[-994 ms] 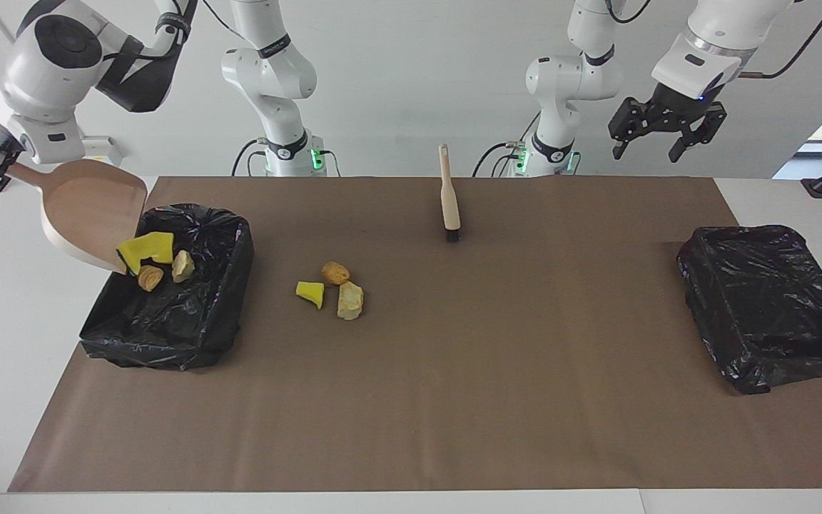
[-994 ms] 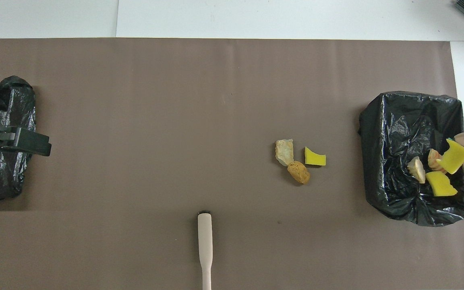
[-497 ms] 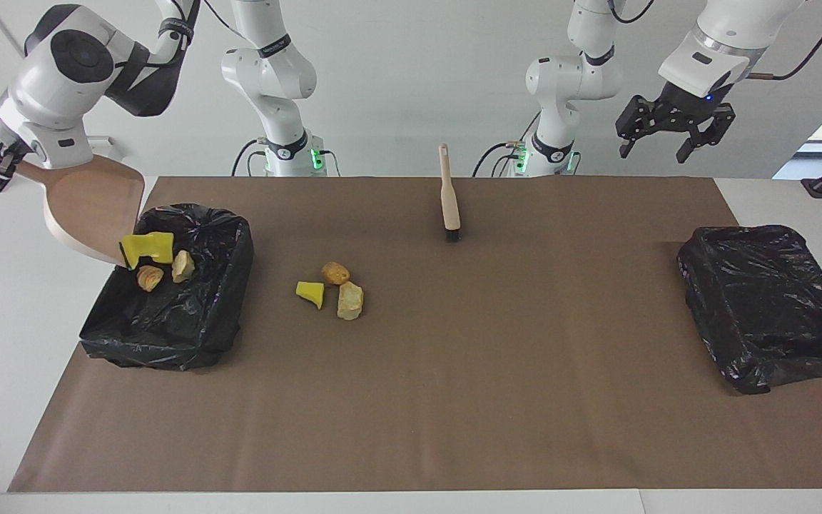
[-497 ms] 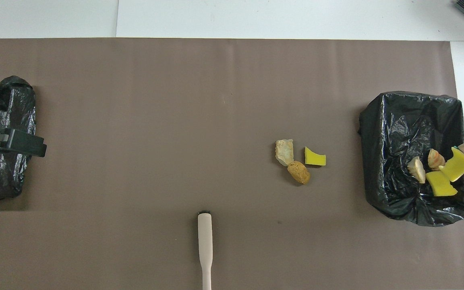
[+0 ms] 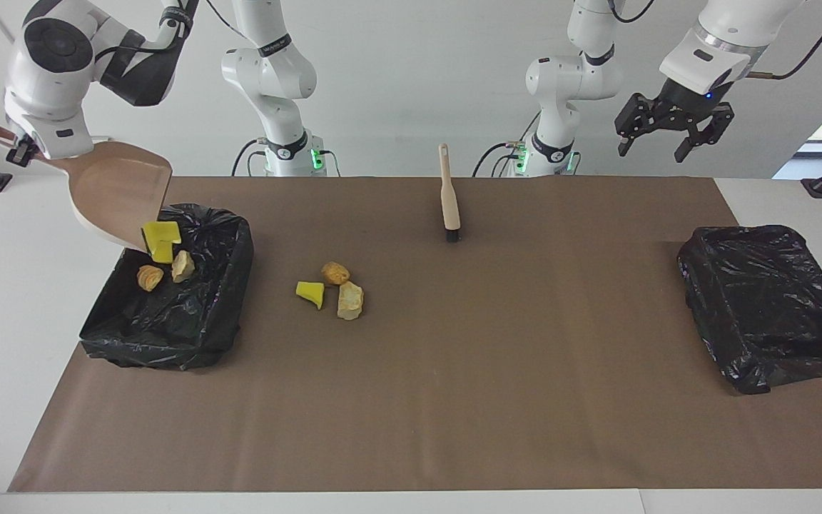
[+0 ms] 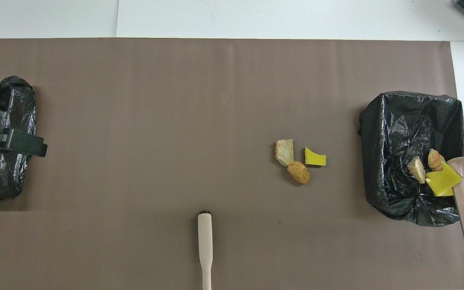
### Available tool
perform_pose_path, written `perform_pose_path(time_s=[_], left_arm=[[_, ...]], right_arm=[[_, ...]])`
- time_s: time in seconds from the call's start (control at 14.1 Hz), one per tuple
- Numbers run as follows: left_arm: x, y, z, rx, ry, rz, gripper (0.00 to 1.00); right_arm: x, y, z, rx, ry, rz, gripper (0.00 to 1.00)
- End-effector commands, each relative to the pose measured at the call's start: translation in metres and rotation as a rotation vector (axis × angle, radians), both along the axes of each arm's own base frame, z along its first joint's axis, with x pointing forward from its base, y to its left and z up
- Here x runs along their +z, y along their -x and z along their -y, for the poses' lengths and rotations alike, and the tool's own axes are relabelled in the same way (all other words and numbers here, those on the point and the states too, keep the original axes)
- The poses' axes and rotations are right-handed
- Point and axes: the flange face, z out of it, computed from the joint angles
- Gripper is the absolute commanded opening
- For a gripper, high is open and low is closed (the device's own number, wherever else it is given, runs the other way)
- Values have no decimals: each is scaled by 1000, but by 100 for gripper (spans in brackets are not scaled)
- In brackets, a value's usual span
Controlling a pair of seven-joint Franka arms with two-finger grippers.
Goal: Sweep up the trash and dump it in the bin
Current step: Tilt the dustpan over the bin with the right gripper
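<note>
Brown mat (image 5: 454, 371) holds 3 trash pieces (image 5: 331, 288) beside bin (image 5: 168, 335)

Facing view high across table (image 5: 411, 357), toward robots; overhead steeply down from robots' end; both share tabletop

arm shells: glossy white, rounded segments with black joint bands
joint caps: round black discs on the white housings
cables: thin black leads along the links and from the bases
bases: 2 white columns, green lights at the foot
left claw (image 5: 670, 135): black, angular links; small blue light above
</note>
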Motion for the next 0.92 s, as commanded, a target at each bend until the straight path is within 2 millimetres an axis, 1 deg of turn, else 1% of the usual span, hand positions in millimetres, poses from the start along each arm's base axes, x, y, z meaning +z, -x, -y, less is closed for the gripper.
perform_pose_path(time_s=[0.0,0.07,0.14,0.21,0.35,0.43,0.5,0.57,0.64,0.71,0.85], left_arm=[[-1,-2,-7,-3,15,5,100],[3,0,-6,-7,13,13,100],[2,0,-9,0,7,9,100],[0,-2,-11,4,7,5,100],[2,-4,-14,7,-3,5,100],[3,-2,-9,-3,-14,3,100],[3,-1,-8,-6,-17,8,100],[3,-2,-10,1,-17,10,100],[4,-2,-12,3,-13,17,100],[2,0,-12,6,-14,8,100],[1,1,-14,12,-14,4,100]], right_arm=[[-4,-3,-7,125,26,9,0],[-2,-10,-12,174,70,17,0],[-7,-24,-26,234,95,23,0],[-13,-32,-32,248,109,27,0],[-23,-36,-32,246,109,23,0],[-27,-40,-32,260,109,16,0],[-27,-44,-33,298,105,15,0],[-34,-52,-32,332,98,1,0],[-41,-57,-28,360,96,-13,0],[-45,-62,-28,411,93,-27,0],[-41,-73,-29,509,118,-64,0]])
